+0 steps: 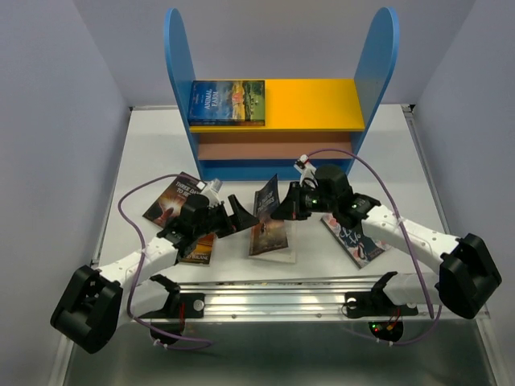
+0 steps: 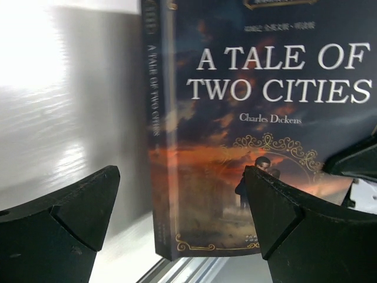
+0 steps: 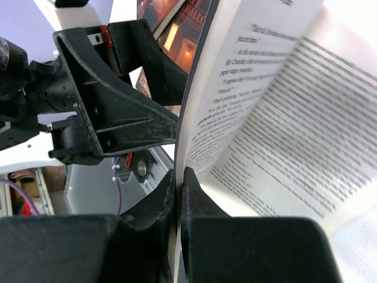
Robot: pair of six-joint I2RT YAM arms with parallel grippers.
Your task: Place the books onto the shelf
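Note:
"A Tale of Two Cities" (image 1: 269, 227) is one of the books and lies mid-table, with its front cover lifted. My right gripper (image 1: 282, 206) is shut on that cover's edge (image 3: 178, 172), and the printed pages (image 3: 277, 94) fan open beside it. My left gripper (image 1: 241, 212) stands open just left of this book. Its fingers (image 2: 79, 209) frame the dark sunset cover (image 2: 253, 118) without touching it. A blue book (image 1: 228, 102) lies on the shelf's yellow upper board (image 1: 314, 103). Three more books lie on the table: a dark one (image 1: 170, 198), one (image 1: 198, 248) under my left arm, and a grey floral one (image 1: 354, 238).
The shelf stands at the table's back, with tall blue side panels (image 1: 177, 56) and a brown middle board (image 1: 273, 149). A metal rail (image 1: 282, 299) runs along the near edge. Purple cables (image 1: 129, 211) loop beside both arms. The left gripper (image 3: 118, 109) shows close by in the right wrist view.

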